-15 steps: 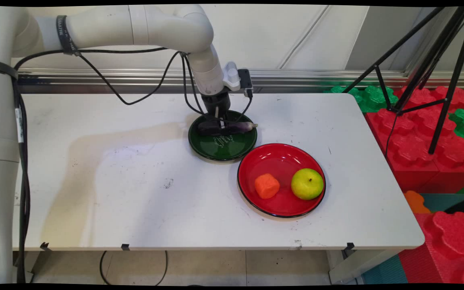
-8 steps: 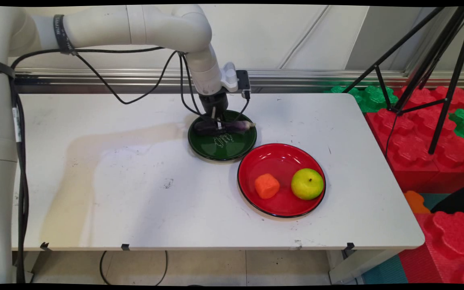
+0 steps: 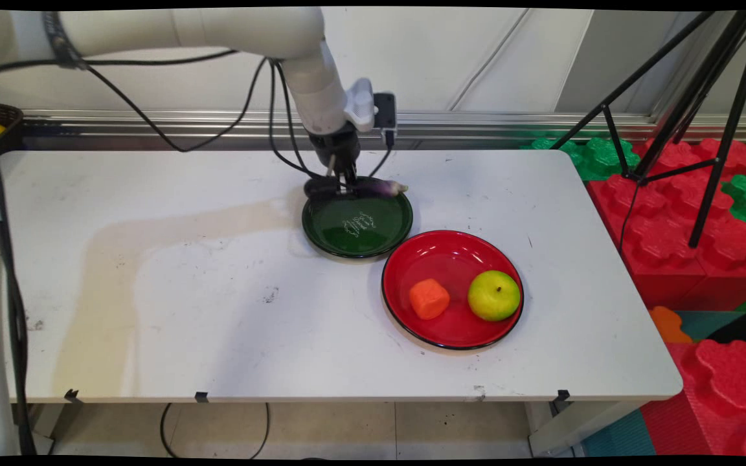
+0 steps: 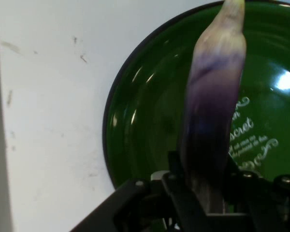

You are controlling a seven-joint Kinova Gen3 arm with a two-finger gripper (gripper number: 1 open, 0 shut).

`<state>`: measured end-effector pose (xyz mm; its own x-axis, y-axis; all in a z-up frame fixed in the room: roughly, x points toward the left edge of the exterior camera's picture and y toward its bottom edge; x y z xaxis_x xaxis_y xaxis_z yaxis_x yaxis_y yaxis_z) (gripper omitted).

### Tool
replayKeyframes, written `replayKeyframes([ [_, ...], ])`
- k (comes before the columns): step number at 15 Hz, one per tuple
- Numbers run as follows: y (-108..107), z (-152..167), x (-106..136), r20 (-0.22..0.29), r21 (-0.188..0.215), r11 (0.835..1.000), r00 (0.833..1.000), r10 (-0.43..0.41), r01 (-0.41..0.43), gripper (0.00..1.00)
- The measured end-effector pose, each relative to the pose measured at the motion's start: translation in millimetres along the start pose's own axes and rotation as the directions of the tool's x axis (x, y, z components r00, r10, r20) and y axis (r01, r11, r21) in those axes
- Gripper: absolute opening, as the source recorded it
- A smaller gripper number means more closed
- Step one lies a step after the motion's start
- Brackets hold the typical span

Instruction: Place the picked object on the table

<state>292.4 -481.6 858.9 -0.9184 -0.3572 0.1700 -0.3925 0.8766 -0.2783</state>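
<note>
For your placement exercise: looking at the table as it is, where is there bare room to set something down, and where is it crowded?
Free: the table's whole left half, left of the green plate; the near strip below the red plate; the right end beyond it. The green plate is bare, the eggplant held in the gripper above its far rim. Crowded: the red plate, with carrot and apple, touching the green one.

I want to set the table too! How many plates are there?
2. The green plate sits mid-table under the gripper; the red plate lies beside it, nearer the camera. None seem hidden.

Purple eggplant (image 3: pixel 373 188) held level above green plate (image 3: pixel 357 243).
</note>
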Motion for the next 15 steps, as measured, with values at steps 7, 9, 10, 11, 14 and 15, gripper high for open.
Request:
replayKeyframes([
  [7, 41, -68, -27, -0.038, -0.007, 0.990, 0.989, 0.141, -0.141, 0.00],
  [9, 53, -78, -37, -0.042, -0.023, 0.986, 0.985, 0.165, -0.166, 0.00],
  [10, 60, -84, -43, -0.043, -0.033, 0.982, 0.982, 0.183, -0.184, 0.00],
  [11, 65, -88, -46, -0.044, -0.040, 0.979, 0.980, 0.196, -0.198, 0.00],
  [14, 84, -100, -60, -0.045, -0.069, 0.966, 0.968, 0.246, -0.249, 0.00],
  [15, 88, -102, -64, -0.046, -0.076, 0.962, 0.965, 0.259, -0.262, 0.00],
])
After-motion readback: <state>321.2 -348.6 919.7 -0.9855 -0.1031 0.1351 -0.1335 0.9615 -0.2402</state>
